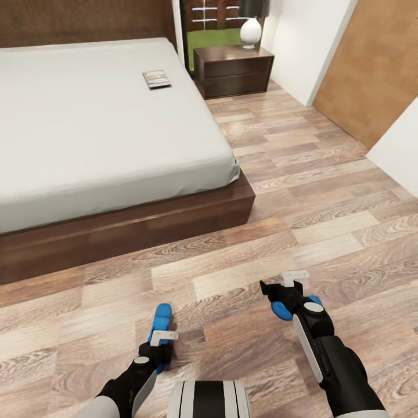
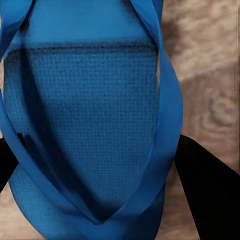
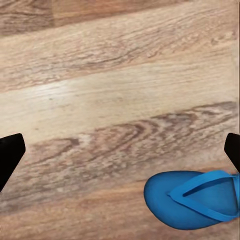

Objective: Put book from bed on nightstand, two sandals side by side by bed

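Left gripper (image 1: 164, 335): positioned directly over the left sandal (image 1: 161, 323), at 7 o'clock in the head view. In the left wrist view its dark fingers (image 2: 210, 190) stand spread on either side of the sandal's blue straps (image 2: 167, 125) and textured sole; contact with the sandal cannot be confirmed.

Right gripper (image 1: 289, 280): at 5 o'clock in the head view, above the floor (image 1: 325, 197). In the right wrist view the fingertips (image 3: 10, 155) sit far apart at the frame edges, with bare planks between them. The jaws are spread and hold nothing. The right sandal (image 1: 284, 310) lies flat on the planks just beside this gripper, partly covered by the arm; its rounded end and strap show in the right wrist view (image 3: 192, 200).

The two sandals lie well apart from each other, on the floor near the foot corner of the bed (image 1: 87, 133).

The book (image 1: 157, 78) lies flat on the mattress at 11 o'clock, near the bed edge facing the nightstand (image 1: 232, 72). The nightstand stands at 12 o'clock, just beside the bed, carrying a lamp with a white base (image 1: 251, 32). A light wooden door (image 1: 371, 69) is at 2 o'clock.
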